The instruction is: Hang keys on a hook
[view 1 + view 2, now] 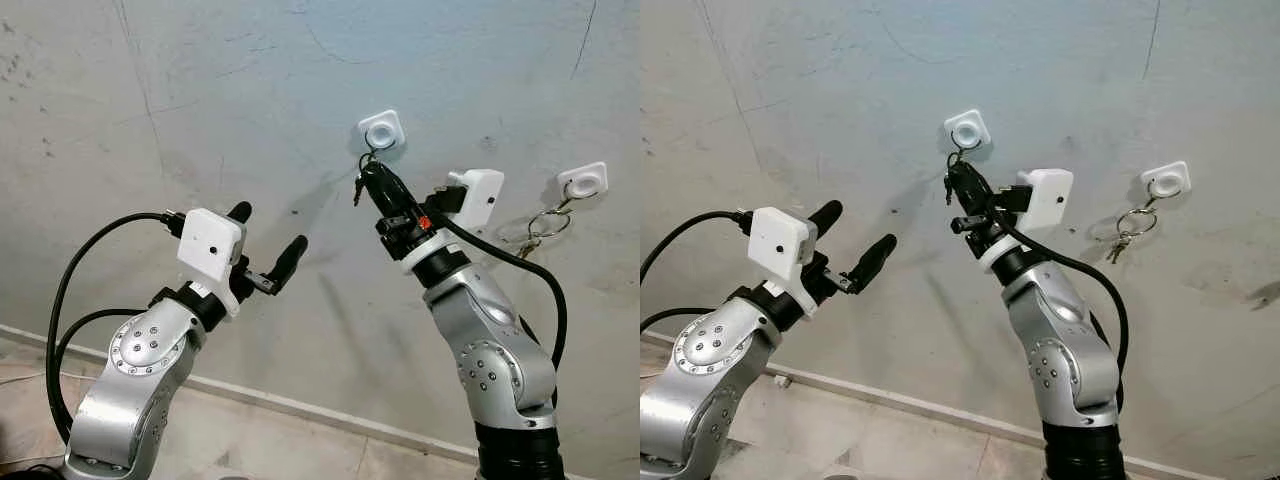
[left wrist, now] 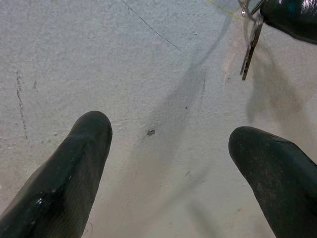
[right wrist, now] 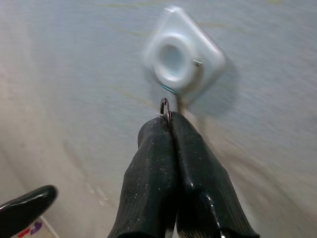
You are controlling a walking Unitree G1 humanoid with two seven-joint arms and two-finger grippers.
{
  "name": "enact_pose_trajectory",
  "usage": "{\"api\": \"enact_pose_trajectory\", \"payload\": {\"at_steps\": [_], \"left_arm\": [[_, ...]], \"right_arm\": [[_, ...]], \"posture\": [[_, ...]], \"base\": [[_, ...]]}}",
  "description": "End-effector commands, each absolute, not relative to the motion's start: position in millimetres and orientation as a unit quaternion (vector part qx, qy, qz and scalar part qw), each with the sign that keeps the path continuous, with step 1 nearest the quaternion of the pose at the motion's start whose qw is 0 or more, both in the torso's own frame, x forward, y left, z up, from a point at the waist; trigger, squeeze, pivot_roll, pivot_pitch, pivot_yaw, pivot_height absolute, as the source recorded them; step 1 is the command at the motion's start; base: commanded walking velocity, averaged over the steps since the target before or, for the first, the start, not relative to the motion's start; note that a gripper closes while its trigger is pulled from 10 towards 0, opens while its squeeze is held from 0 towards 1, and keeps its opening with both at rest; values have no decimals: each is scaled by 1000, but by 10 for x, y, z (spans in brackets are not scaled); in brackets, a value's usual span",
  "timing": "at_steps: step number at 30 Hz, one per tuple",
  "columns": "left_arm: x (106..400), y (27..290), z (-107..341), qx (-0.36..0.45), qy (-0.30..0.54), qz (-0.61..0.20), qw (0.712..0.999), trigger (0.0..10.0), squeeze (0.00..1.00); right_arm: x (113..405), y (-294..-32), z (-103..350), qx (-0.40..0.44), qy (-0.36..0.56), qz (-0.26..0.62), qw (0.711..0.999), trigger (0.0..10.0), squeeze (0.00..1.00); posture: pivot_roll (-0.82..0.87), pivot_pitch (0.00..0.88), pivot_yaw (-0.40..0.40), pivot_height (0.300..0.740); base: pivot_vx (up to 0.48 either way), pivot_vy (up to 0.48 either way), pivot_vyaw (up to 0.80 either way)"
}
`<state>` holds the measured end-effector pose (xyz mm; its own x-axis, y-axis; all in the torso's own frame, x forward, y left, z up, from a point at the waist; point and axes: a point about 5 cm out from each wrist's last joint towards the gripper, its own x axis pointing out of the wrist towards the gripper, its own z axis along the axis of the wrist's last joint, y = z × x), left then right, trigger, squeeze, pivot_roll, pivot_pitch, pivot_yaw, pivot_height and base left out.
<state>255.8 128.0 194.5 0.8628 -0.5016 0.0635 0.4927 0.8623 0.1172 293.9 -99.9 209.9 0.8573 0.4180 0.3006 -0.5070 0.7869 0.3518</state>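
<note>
A: Status on the hang step?

B: The small metal key ring with dark keys is pinched in the right gripper, fingers pressed together on the ring. It is held just below the white square plastic wall hook, high on the grey plastered wall, near its middle. Whether the ring is already over the wire prong cannot be told; the right wrist view is blurred.

A: How should it be finished?

B: Judgement only: the ring's opening should be lined up with the prong tip seen at the hook's round centre, then carried up and over it, then lowered until the weight is taken by the hook. The grip should be kept until the ring is seated. Release should be slow, fingers parted only slightly, and the arm backed straight off the wall so the keys are not dragged off.

A: Risk?

B: The ring is thin and little of it sticks out past the fingertips, so the prong may be missed or struck by the pads.

A: Other arm?

B: The left gripper is raised toward the wall, left of the hook, fingers wide apart, nothing held, nothing touched.

A: Anything else on the wall?

B: A second white hook nearer the wall's right edge, already carrying a silver key ring.
</note>
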Motion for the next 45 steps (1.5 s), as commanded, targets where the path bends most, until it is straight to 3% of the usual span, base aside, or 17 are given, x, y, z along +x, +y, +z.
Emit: {"api": "enact_pose_trajectory", "payload": {"at_steps": [1, 20, 21, 22, 32, 45], "left_arm": [[2536, 1248, 1971, 50, -50, -265, 962, 10000, 0], [2532, 1243, 1948, 49, -45, -264, 962, 10000, 0], [2532, 1243, 1946, 49, -45, -264, 962, 10000, 0], [2530, 1241, 1947, 49, -45, -264, 962, 10000, 0], [2533, 1220, 1974, 50, -50, -268, 961, 10000, 0], [2553, 1199, 2038, 46, -61, -269, 960, 10000, 0]], "right_arm": [[2960, -1159, 1992, 226, -89, 202, 949, 10000, 0], [2954, -1076, 1858, 223, -55, 207, 951, 10000, 0], [2954, -1070, 1853, 226, -53, 208, 950, 10000, 169], [2953, -1067, 1849, 231, -51, 209, 949, 10000, 1000], [2944, -1057, 1785, 221, -45, 207, 952, 10000, 1000], [2792, -974, 1162, 109, 47, 238, 964, 10000, 1000]], "posture": [[265, 40, -81, 740], [266, 40, -81, 740], [266, 40, -81, 740], [266, 40, -83, 740], [265, 40, -82, 740], [269, 32, -88, 740]], "base": [[0, 0, 0], [0, 0, 0], [0, 0, 0], [0, 0, 0], [0, 0, 0], [0, 0, 0]]}}
